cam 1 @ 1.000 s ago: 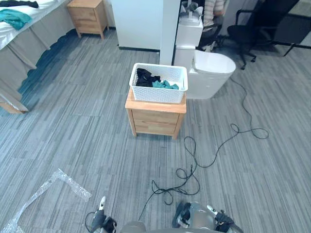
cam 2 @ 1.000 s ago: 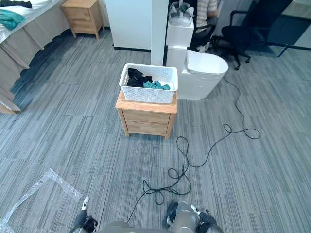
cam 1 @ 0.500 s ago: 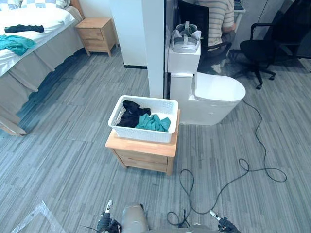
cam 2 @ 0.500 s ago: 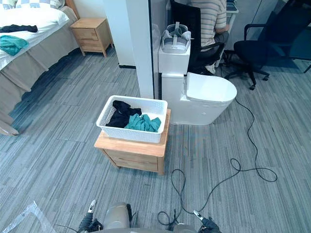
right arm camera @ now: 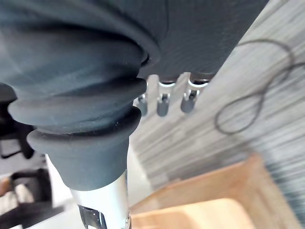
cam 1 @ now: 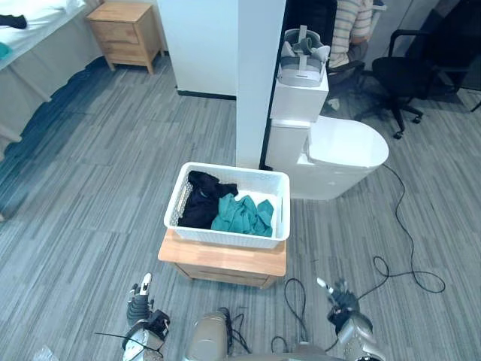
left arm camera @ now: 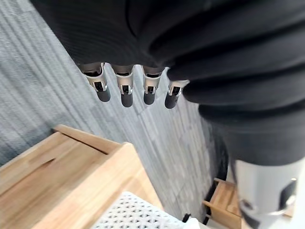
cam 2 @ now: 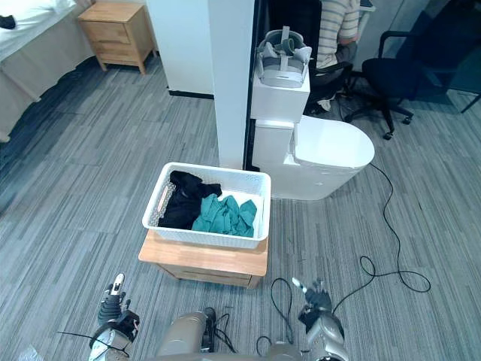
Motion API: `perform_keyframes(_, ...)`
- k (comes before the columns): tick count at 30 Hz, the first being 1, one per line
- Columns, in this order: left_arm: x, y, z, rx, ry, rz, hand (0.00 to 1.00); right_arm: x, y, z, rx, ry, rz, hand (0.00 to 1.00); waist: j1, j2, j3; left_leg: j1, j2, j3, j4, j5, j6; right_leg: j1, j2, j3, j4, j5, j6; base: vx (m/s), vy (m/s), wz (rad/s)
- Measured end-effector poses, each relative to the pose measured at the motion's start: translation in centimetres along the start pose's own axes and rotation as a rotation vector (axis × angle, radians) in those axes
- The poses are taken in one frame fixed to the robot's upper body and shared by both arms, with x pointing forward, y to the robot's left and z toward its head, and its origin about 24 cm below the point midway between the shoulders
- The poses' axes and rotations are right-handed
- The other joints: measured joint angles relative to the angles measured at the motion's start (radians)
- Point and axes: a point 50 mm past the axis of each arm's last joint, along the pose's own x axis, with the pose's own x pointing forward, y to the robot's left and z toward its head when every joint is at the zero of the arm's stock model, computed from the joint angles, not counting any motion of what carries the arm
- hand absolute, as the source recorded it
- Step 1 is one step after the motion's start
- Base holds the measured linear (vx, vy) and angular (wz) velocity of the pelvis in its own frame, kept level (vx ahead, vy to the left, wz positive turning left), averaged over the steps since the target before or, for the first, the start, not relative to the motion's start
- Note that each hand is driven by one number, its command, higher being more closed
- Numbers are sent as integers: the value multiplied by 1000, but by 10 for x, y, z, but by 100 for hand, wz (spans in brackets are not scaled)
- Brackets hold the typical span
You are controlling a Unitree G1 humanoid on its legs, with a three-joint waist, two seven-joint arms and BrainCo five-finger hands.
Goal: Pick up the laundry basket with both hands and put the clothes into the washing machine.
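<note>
Left eye view: a white laundry basket (cam 1: 225, 238) sits on a low wooden stand (cam 1: 224, 260) in the middle of a grey plank floor (cam 1: 90, 173). In the basket, a black garment (cam 1: 201, 205) lies on the robot's left side and a teal garment (cam 1: 242, 214) lies beside it, touching it. Just behind the basket stands a white pillar (cam 1: 260, 75), and next to that a white toilet (cam 1: 342, 150) with a headset (cam 1: 303, 57) resting on its tank. Farther back are a seated person (cam 1: 359, 18), a black office chair (cam 1: 409, 71) and a second wooden nightstand (cam 1: 123, 27).

The left hand (cam 1: 140, 302) hangs low, near the stand's left front corner and apart from the basket. The right hand (cam 1: 340, 302) hangs low off the stand's right front corner, also apart from it. In the left wrist view the fingers (left arm camera: 126, 93) hang straight in a row, holding nothing, above the stand's edge. In the right wrist view the fingers (right arm camera: 162, 105) are likewise loose and empty.
</note>
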Motion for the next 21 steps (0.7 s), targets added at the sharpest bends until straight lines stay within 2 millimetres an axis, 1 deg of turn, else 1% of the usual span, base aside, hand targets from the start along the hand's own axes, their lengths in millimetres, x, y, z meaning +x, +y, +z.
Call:
perform_keyframes(1, -1, 4, 5, -6, -22, 11, 0, 0, 3, 8, 4, -34, 10, 0, -2, 11, 2, 11, 10, 7, 0, -5, 1, -3, 0, -25, -13, -3, -5, 212, 43, -37)
perform_keyframes(2, -1, 6, 18, -25, -77, 27, 0, 0, 10, 27, 10, -116, 31, 0, -7, 11, -4, 28, 36, 9, -3, -11, -2, -12, 2, -91, -72, -9, -16, 205, -19, -27)
perform_keyframes(3, -1, 7, 35, -45, -146, 31, 0, -2, 15, 44, 15, -192, 45, 0, -7, 29, 3, 33, 62, 15, -4, -15, -9, -21, 5, -150, -152, -6, -20, 146, -43, -22)
perform_keyframes(4, -1, 8, 43, -54, -183, 32, 0, -3, 17, 53, 17, -229, 55, 0, -7, 24, 0, 33, 73, 19, -1, -18, -15, -20, 6, -168, -205, 2, -27, 152, -99, -21)
perform_keyframes(5, -3, 7, 60, -66, -254, 24, 0, -6, 21, 67, 20, -291, 74, 0, -5, 10, -8, 26, 78, 20, 15, -31, -37, -12, 10, -177, -322, 64, -46, 88, -120, -12)
perform_keyframes(6, -4, 5, 76, -70, -317, 19, 0, -9, 25, 75, 19, -327, 89, 0, -5, -15, -19, 11, 73, 19, 41, -48, -54, -12, 8, -156, -386, 113, -49, 102, -222, -10)
perform_keyframes(7, -5, -7, 88, -93, -370, 0, 0, -10, 27, 88, 3, -374, 106, 0, 8, -11, -19, -8, 98, 2, 74, -65, -70, 3, 29, -157, -420, 99, -22, 50, -243, -3)
perform_keyframes(8, -7, -17, 99, -80, -414, -23, 0, -12, 28, 97, -10, -406, 117, 0, 10, 1, -13, -28, 114, -6, 79, -65, -73, -1, 48, -163, -431, 100, -24, 19, -231, 2)
perform_keyframes(9, -9, -23, 106, -74, -445, -36, 0, -12, 31, 102, -19, -425, 129, 0, 10, 7, -9, -39, 117, -12, 78, -61, -79, -6, 56, -171, -434, 100, -24, -23, -158, 11)
perform_keyframes(11, -15, -54, 137, -66, -570, -119, 0, -10, 44, 127, -60, -494, 180, 0, 11, 30, 17, -100, 119, -43, 67, -42, -105, -56, 66, -192, -424, 99, -26, -54, -138, 22)
perform_keyframes(12, -14, -75, 160, -64, -651, -172, 0, -9, 58, 150, -68, -554, 217, 0, 11, 40, 45, -147, 117, -67, 69, -24, -105, -96, 65, -208, -405, 99, -36, -93, -124, 30)
perform_keyframes(13, -14, -88, 176, -66, -694, -207, 0, -8, 67, 162, -68, -586, 241, 0, 11, 40, 56, -177, 115, -75, 69, -8, -106, -125, 62, -218, -393, 100, -41, -141, -130, 41)
perform_keyframes(14, -16, -114, 213, -47, -801, -284, 0, -6, 88, 189, -65, -644, 291, 0, 13, 35, 86, -226, 111, -96, 64, 20, -110, -175, 58, -237, -373, 101, -48, -135, -97, 44)
perform_keyframes(15, -25, -142, 258, -27, -926, -356, 0, -7, 108, 218, -46, -702, 340, 0, 20, 32, 135, -259, 111, -118, 62, 46, -114, -199, 58, -256, -363, 104, -53, -165, -104, 42)
perform_keyframes(16, -30, -155, 279, -16, -977, -386, 0, -9, 117, 229, -36, -722, 360, 0, 28, 31, 153, -270, 111, -125, 58, 56, -118, -209, 59, -264, -363, 108, -59, -127, -62, 29)
perform_keyframes(17, -40, -174, 307, 2, -1047, -425, 0, -12, 129, 243, -6, -744, 389, 0, 40, 25, 172, -288, 111, -131, 48, 72, -120, -226, 63, -270, -365, 113, -66, -140, -73, 19)
perform_keyframes(18, -52, -191, 339, 25, -1119, -446, 0, -15, 144, 255, 15, -756, 434, 0, 48, 21, 179, -320, 114, -147, 36, 90, -123, -253, 67, -279, -371, 119, -75, -100, -69, 16)
perform_keyframes(19, -61, -201, 360, 37, -1158, -451, 0, -17, 157, 260, 16, -748, 470, 0, 53, 20, 181, -344, 117, -153, 33, 98, -123, -269, 73, -289, -381, 127, -87, -72, -60, 13)
perform_keyframes(20, -69, -211, 379, 43, -1188, -456, 0, -18, 167, 262, 13, -735, 501, 0, 62, 16, 185, -360, 121, -163, 28, 108, -126, -281, 80, -294, -393, 136, -87, -32, -54, 8)
perform_keyframes(21, -82, -220, 401, 41, -1230, -460, 0, -21, 179, 264, 47, -715, 556, 0, 70, 14, 201, -378, 127, -173, 28, 113, -129, -285, 93, -302, -411, 146, -96, -13, -30, 4)
